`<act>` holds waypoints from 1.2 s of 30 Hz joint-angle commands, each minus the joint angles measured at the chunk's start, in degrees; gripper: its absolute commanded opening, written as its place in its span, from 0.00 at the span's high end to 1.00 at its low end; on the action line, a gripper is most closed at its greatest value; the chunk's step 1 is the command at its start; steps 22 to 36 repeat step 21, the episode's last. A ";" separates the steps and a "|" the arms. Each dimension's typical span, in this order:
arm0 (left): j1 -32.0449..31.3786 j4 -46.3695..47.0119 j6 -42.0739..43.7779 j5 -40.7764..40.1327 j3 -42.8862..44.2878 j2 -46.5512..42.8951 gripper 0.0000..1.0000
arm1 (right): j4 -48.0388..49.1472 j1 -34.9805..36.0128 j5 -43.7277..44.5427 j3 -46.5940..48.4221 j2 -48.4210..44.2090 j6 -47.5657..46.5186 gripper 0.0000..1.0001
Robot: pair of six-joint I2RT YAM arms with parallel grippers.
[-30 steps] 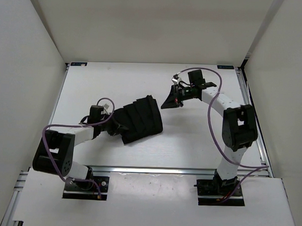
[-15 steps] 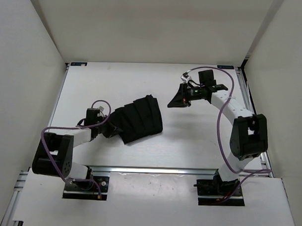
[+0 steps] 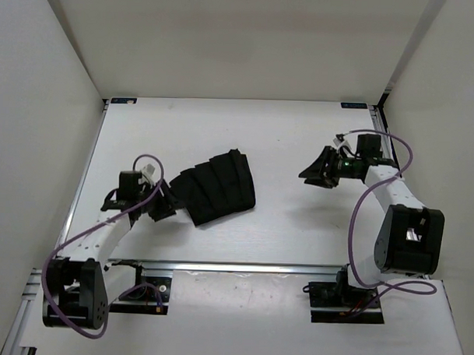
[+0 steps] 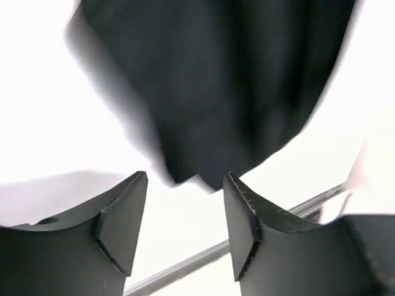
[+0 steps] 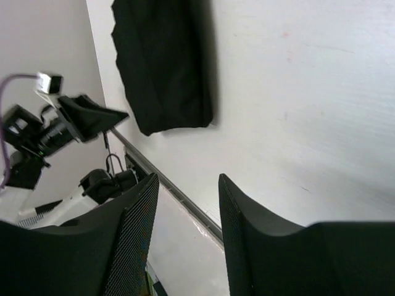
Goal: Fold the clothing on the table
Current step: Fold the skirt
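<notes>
Plainly, left claw (image 3: 161, 207) and right claw (image 3: 309, 171) gape, flanking the clothing (image 3: 218, 185).

The right gripper (image 5: 187, 185) hangs above the table (image 5: 308, 92), its two fingers (image 5: 133, 240) parted with nothing gripped. The table's metal rail (image 5: 176, 198) crosses the gap between them. Well beyond the fingertips, toward the textured finger's side, lies the clothing (image 5: 163, 68), a dark folded mass. Farther out on that side, the other arm (image 5: 43, 139) shows.
</notes>
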 commanded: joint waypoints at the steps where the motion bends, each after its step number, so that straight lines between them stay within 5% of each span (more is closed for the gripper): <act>1: 1.27 -10.87 5.63 -1.75 -6.84 -6.52 0.43 | 2.13 -2.36 0.88 -4.47 -4.38 -1.74 0.51; 18: 5.68 -12.55 2.20 -0.43 -9.85 -17.80 0.58 | -0.50 -2.99 0.61 -9.58 -7.73 -8.41 0.49; 36: 5.67 -13.42 2.02 -1.66 -10.46 -20.88 0.57 | -0.85 -1.76 0.79 -9.94 -6.94 -9.11 0.48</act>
